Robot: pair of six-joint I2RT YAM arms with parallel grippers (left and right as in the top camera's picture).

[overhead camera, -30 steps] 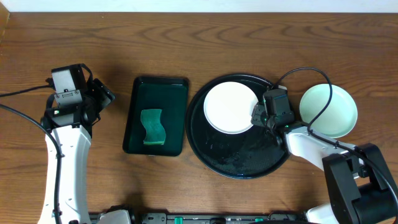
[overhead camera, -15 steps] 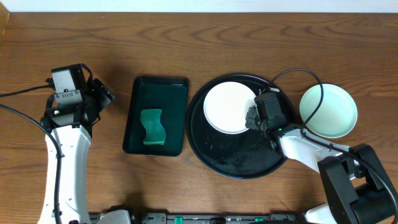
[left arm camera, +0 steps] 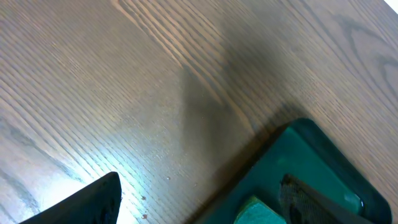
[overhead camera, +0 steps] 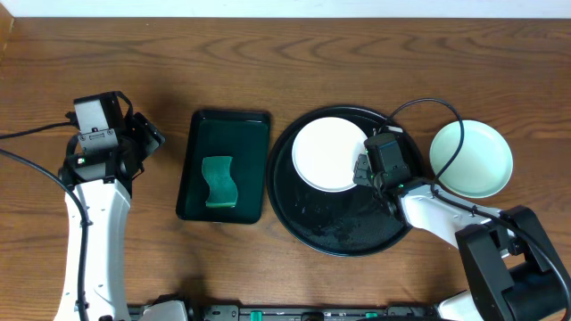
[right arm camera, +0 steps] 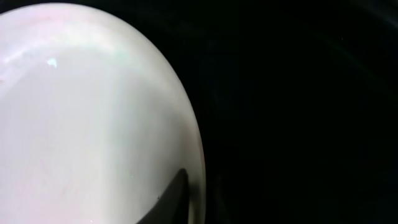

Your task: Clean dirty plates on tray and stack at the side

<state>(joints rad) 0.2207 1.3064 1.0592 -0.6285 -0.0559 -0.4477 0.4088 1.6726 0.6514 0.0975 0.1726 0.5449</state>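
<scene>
— On the black tray point(overhead camera: 303, 214), where's your white plate point(overhead camera: 328, 153)?
— Upper part, your right gripper point(overhead camera: 363, 168) at its right rim; whether it grips, I cannot tell. A mint plate point(overhead camera: 471, 159) sits beside the tray. Your left gripper point(overhead camera: 150, 138) hangs over the table point(overhead camera: 268, 53), fingers apart.

Your right gripper point(overhead camera: 364, 168) is at the right rim of the white plate point(overhead camera: 326, 153). The black tray point(overhead camera: 343, 241) has its low rim just behind it, and the mint-green plate point(overhead camera: 473, 160) is beyond. The tray's near half is bare. On your left, open wood lies between the left gripper point(overhead camera: 152, 139) and the dark green tray point(overhead camera: 198, 169) holding the sponge point(overhead camera: 219, 182).
</scene>
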